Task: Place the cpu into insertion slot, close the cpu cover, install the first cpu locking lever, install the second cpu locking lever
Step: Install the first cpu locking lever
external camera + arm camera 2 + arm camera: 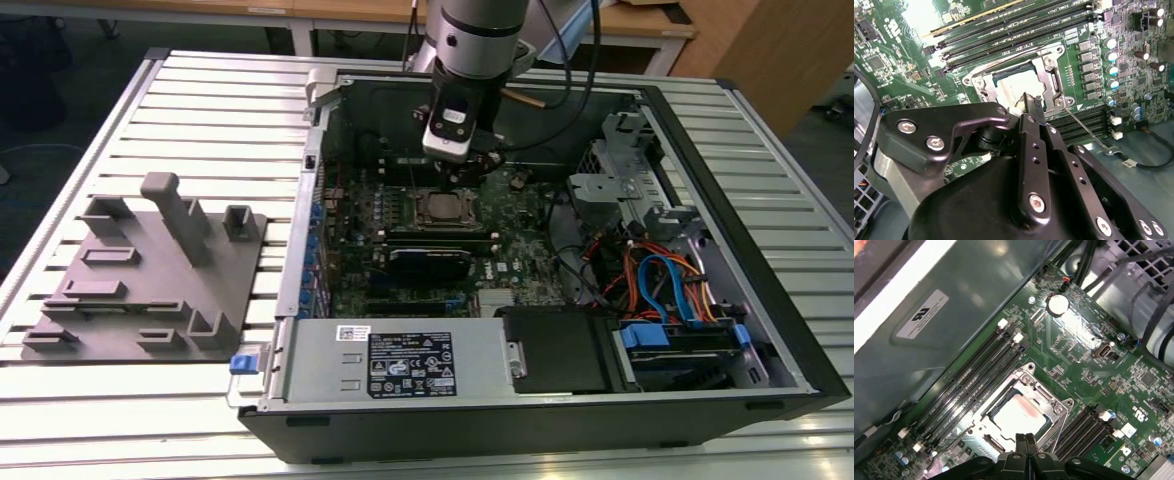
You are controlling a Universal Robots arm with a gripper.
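The cpu (1016, 415) lies flat in the insertion slot (1026, 371) on the green motherboard, its silver top showing through the cpu cover (1055, 409), which lies down around it. In the second wrist view the cpu (1013, 89) and cover (1048, 80) sit just beyond my gripper (1032, 101). My gripper (1026, 440) is shut with nothing between its fingers, tips at the socket's edge. A thin metal locking lever (1086, 127) sticks out from the socket corner over the board. From the exterior view my gripper (463, 175) hangs just above the cpu (445, 207).
Long black memory slots (979, 375) run beside the socket, and capacitors (1111, 70) stand on its other side. The open case holds a power supply (387, 360), a black card (427, 262) and cable bundles (667, 285). A grey fixture plate (140, 270) sits at the exterior view's left.
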